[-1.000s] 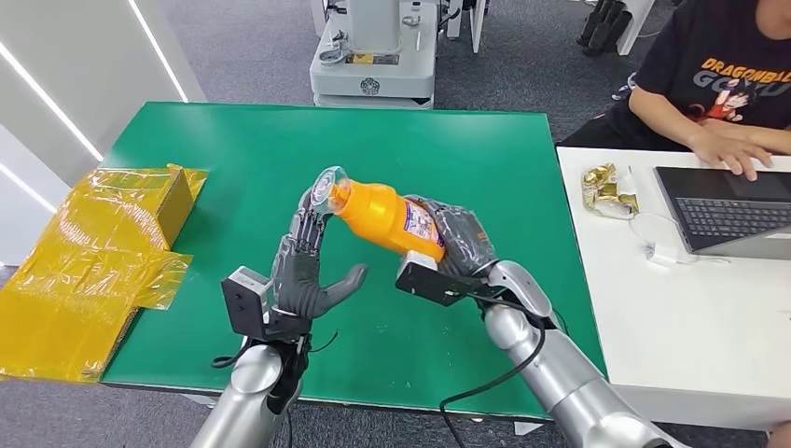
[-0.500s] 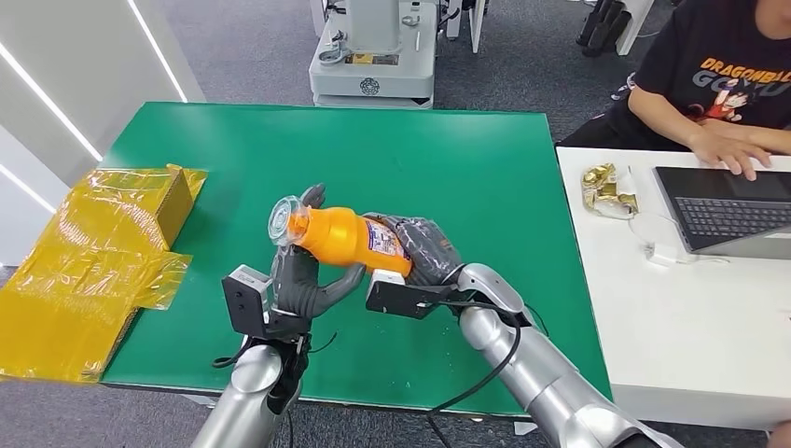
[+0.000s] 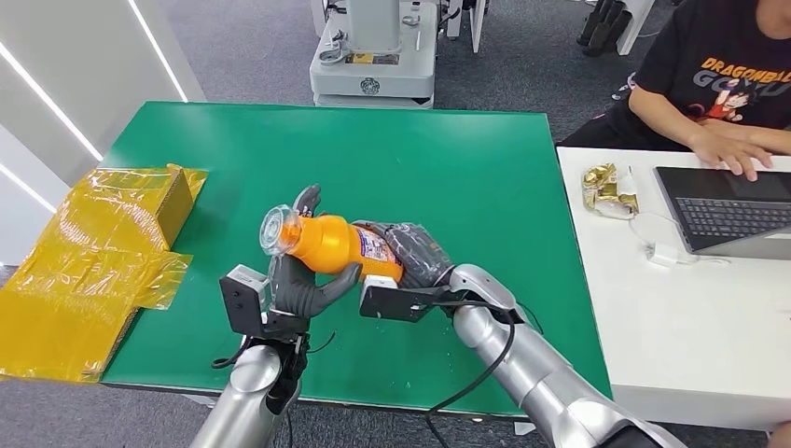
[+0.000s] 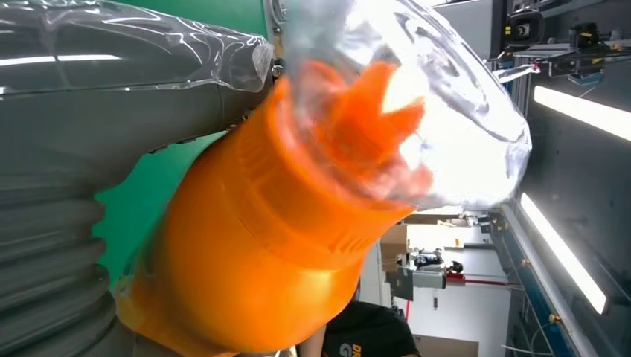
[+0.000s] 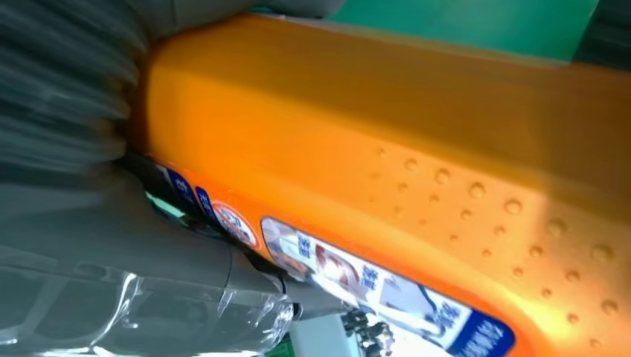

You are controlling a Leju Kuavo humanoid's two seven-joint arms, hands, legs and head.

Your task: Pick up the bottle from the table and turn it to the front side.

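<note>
An orange bottle (image 3: 336,245) with a clear cap (image 3: 275,229) lies nearly level above the green table (image 3: 420,149), cap toward the left. My right hand (image 3: 420,252) grips its base end, label side up. My left hand (image 3: 298,285) stands beneath the neck: fingers upright behind the bottle, thumb under it, touching but not closed around it. The left wrist view looks close at the bottle's neck (image 4: 253,253) and cap (image 4: 417,126). In the right wrist view the bottle's body (image 5: 417,134) and its label (image 5: 357,282) lie against my right hand (image 5: 89,245).
A yellow box in crumpled yellow film (image 3: 103,252) sits at the table's left edge. To the right stands a white table (image 3: 653,317) with a laptop (image 3: 728,210) and a person (image 3: 728,84) typing. A white machine base (image 3: 373,56) stands beyond the far edge.
My right hand has carried the bottle left and down, levelling it. Its neck now rests against my left hand, which has stayed in place.
</note>
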